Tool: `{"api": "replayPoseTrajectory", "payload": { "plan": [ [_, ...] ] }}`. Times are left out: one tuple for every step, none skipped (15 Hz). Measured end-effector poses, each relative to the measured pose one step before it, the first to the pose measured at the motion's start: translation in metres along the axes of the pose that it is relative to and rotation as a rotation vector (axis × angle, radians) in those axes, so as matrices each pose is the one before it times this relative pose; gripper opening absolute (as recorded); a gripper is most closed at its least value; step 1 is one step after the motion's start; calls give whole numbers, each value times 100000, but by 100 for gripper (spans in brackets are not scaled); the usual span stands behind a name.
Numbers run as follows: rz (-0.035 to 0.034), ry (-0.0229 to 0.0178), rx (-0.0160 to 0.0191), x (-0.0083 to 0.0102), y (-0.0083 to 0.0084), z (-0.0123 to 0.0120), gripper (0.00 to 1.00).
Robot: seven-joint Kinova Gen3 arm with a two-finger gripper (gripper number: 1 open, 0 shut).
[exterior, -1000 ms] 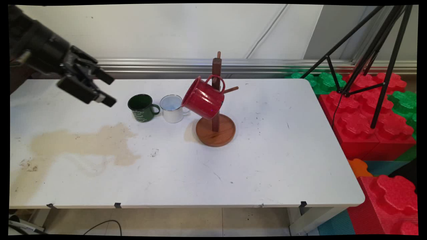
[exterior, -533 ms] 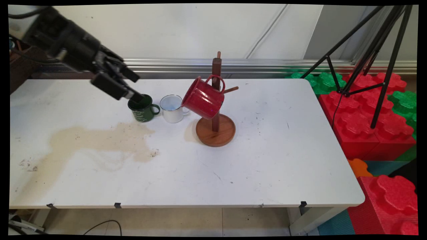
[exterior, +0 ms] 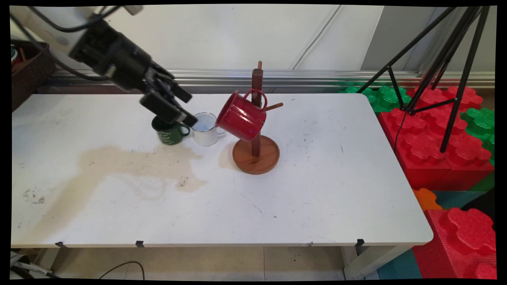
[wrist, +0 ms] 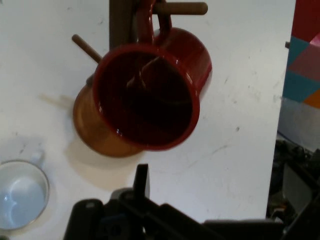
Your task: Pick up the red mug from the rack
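Roughly, black two-finger claw (exterior: 193,109) hung in the air above the back-left part of the white table (exterior: 317,178), tilted down and toward the mugs. Its fingers stood apart with a clear gap between them, and nothing was held in that gap. It touched nothing.

Dark green enamel mug (exterior: 168,132) sat upright right under the claw's lower finger in the main view, partly covered by it, handle turned toward the white one. White enamel mug (exterior: 206,134) stood upright just past the fingertips, just beside the green one, open side up; in the hand view it showed at the lower left corner, off to one side of the claw.

Red enamel mug (exterior: 241,116) hung by its handle on a peg of the dark wooden mug tree with round base (exterior: 256,156), just ahead of the claw and apart from it. It was tilted, mouth facing up and toward the claw, so the hand view looked straight into its dark inside. One bare peg stuck out on the far side of the post from the claw, another showed in the hand view beside the mug's rim.

Big brownish shadow of the arm spread on the tabletop below and in front of the claw. Black cables (exterior: 39,23) trailed behind the claw. Black tripod (exterior: 455,59) and red and green foam blocks (exterior: 435,134) stood well away, off the table's far end.
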Motion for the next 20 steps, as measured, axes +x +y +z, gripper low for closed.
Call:
{"api": "replayPoseTrajectory", "payload": {
  "plan": [
    [289, 435, -643, 283, -92, 628, 100],
    [238, 236, -478, 195, -65, 437, 100],
    [391, 294, -772, 300, -93, 668, 100],
    [213, 211, -472, 184, -69, 441, 100],
    [319, 209, -621, 234, -102, 628, 100],
    [227, 30, -363, 149, -72, 424, 100],
    [463, -6, -514, 215, -111, 629, 100],
    [387, -78, -250, 110, -76, 399, 100],
    [523, -75, -352, 144, -102, 575, 100],
    [590, -1, -294, 162, -122, 656, 100],
    [673, -2, -362, 153, -122, 711, 100],
    [465, 31, -284, 104, -80, 505, 100],
    [333, 154, -298, 109, -69, 479, 100],
    [330, 255, -317, 130, -86, 519, 100],
    [253, 202, -191, 109, -75, 408, 100],
    [125, 106, -135, 52, -52, 244, 100],
    [216, 76, -172, 70, -79, 332, 100],
    [167, 30, -109, 28, -45, 182, 100],
    [189, 1, -178, 19, -63, 239, 100],
    [184, -22, -139, 7, -38, 118, 100]
  ]
}}
